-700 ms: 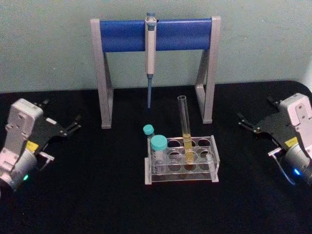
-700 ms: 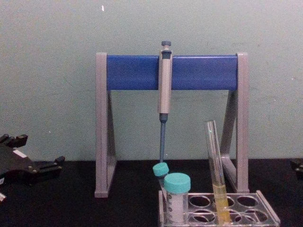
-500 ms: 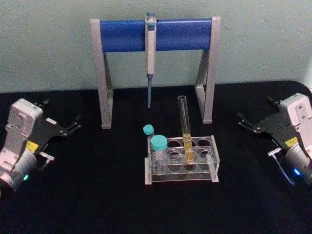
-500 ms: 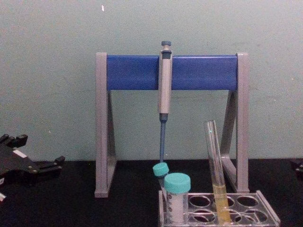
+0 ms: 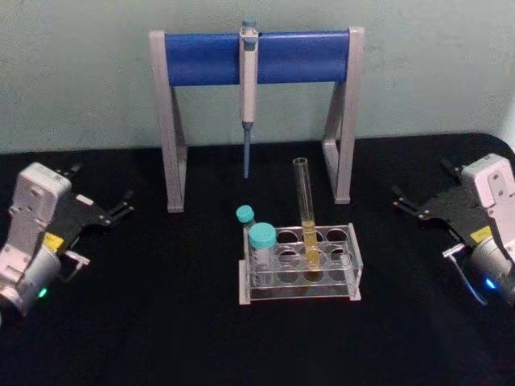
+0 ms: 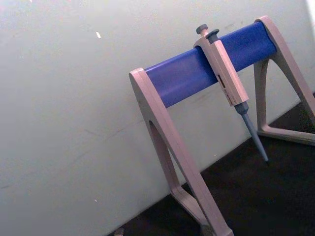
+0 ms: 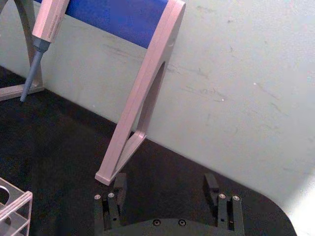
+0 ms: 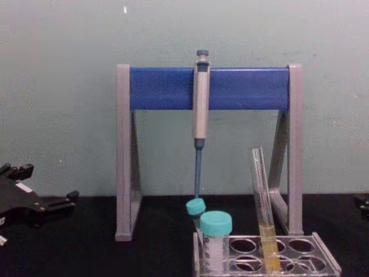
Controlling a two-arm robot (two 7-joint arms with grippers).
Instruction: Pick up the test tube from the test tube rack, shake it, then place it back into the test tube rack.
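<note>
The test tube [image 5: 305, 207] is a long clear glass tube with yellow-orange liquid low down. It stands slightly tilted in a middle hole of the clear test tube rack [image 5: 346, 273], and in the chest view the test tube [image 8: 260, 196] rises from the rack [image 8: 323, 262]. My left gripper [image 5: 103, 186] rests open at the table's far left, well away from the rack, and its dark fingers [image 8: 57, 202] show at the chest view's left edge. Far to the right, my right gripper [image 5: 420, 183] is open with nothing between its fingers [image 7: 118, 186].
A tall grey-and-blue pipette stand [image 5: 257, 56] holding a pipette [image 5: 248, 88] stands behind the rack. Two teal-capped plastic tubes [image 5: 261, 238] sit in the rack's left end. Black tabletop [image 5: 161, 322] lies open between each gripper and the rack.
</note>
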